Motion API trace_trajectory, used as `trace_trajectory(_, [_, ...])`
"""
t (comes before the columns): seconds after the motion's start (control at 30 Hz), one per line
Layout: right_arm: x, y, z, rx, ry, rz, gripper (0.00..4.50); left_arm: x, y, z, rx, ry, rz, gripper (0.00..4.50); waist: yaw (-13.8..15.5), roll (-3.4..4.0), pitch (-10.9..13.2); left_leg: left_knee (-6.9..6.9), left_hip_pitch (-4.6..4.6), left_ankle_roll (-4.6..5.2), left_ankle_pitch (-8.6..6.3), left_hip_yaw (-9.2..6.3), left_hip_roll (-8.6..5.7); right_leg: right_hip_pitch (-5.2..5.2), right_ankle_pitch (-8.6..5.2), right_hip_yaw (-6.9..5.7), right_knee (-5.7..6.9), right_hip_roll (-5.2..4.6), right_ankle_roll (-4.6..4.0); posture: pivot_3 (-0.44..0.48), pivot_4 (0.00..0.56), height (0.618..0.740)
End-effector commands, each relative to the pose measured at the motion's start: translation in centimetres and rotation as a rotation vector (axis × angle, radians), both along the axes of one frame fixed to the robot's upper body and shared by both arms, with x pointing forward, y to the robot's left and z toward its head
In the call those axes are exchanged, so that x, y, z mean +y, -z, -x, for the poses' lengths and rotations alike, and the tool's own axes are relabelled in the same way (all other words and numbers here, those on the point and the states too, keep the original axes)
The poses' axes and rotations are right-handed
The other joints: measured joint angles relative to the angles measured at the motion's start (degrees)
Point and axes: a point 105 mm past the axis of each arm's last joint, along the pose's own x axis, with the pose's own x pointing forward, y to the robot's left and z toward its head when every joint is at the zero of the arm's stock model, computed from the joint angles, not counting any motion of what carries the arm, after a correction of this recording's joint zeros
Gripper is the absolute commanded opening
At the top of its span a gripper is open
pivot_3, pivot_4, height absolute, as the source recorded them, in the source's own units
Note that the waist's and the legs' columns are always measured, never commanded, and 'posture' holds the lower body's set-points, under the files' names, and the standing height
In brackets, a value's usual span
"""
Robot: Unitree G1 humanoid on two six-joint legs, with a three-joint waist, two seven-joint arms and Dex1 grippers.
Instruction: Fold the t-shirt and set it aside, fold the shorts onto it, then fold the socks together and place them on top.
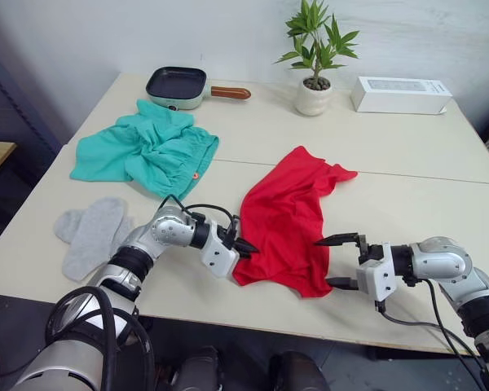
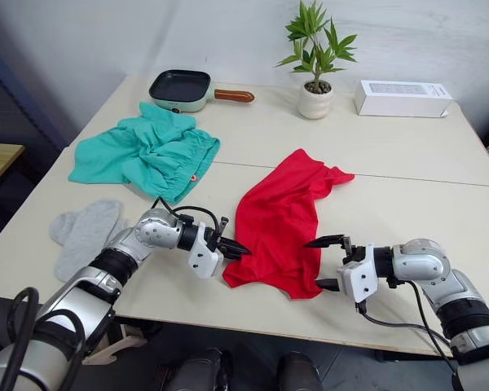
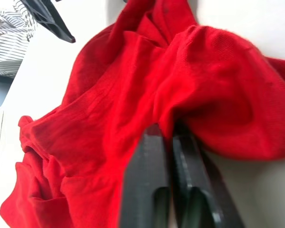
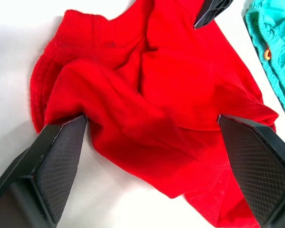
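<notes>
The red t-shirt (image 1: pixel 289 216) lies crumpled in a long heap at the front middle of the table. My left gripper (image 1: pixel 246 246) is at its near left edge, fingers (image 3: pixel 149 156) pressed together with a fold of red fabric pinched at their tips. My right gripper (image 1: pixel 341 261) is open at the shirt's near right edge, and its wide-spread fingers (image 4: pixel 61 152) straddle the fabric. The teal shorts (image 1: pixel 147 148) lie bunched at the back left. The grey socks (image 1: pixel 92 232) lie side by side at the front left.
At the back of the cream table (image 1: pixel 407 155) stand a dark pan with a wooden handle (image 1: pixel 179 85), a potted plant (image 1: pixel 314 85) and a white box (image 1: pixel 400 94). Bare tabletop stretches to the right of the shirt.
</notes>
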Motion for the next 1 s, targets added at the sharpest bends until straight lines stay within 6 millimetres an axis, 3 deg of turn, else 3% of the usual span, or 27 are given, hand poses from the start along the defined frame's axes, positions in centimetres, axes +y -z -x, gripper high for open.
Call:
trace_trajectory(0.03, [0.0, 3.7, 2.3, 0.153, -0.054, 0.115, 3.92, 0.8, 2.6, 1.4, 0.098, 0.003, -0.063, 0.0, -0.06, 0.0, 0.0, -0.03, 0.08, -0.02, -0.04, 0.0, 0.01, 0.09, -0.01, 0.0, -0.02, 0.0, -0.02, 0.0, 0.15, 0.74])
trace_trajectory(0.17, [0.0, 3.6, 2.0, 0.15, -0.034, 0.122, 2.48, 1.2, 2.2, 1.2, 0.124, -0.042, -0.029, 0.0, -0.25, 0.01, 0.0, -0.06, 0.55, -0.07, -0.28, -0.02, 0.1, 0.61, -0.11, -0.03, -0.2, 0.04, -0.17, 0.0, 0.15, 0.74])
trace_trajectory(0.4, [-0.2, 3.2, 1.4, 0.131, 0.005, 0.104, 0.07, 2.0, 1.4, 1.0, 0.146, -0.115, 0.033, 0.0, -1.41, 0.05, 0.04, -0.05, 0.54, -0.07, -0.3, -0.03, 0.15, 0.62, -0.11, -0.02, -0.23, 0.05, -0.18, 0.0, 0.15, 0.74])
trace_trajectory(0.77, [-1.0, 0.1, 0.9, 0.1, 0.056, 0.058, 0.02, 3.7, -0.3, 1.1, 0.222, -0.241, 0.139, 0.0, -1.47, 0.37, 0.33, -0.06, 0.47, -0.07, -0.32, -0.06, 0.16, 0.58, -0.11, 0.01, -0.25, 0.02, -0.18, 0.0, 0.15, 0.74])
trace_trajectory(1.0, [-3.5, -1.1, 3.0, 0.324, 0.149, 0.126, 0.02, 6.0, -1.2, 2.8, 0.279, -0.284, 0.132, 0.0, -1.22, 0.58, 0.59, -0.09, 0.22, -0.04, -0.36, -0.11, 0.15, 0.32, -0.11, -0.01, -0.32, -0.02, -0.18, 0.0, 0.15, 0.74])
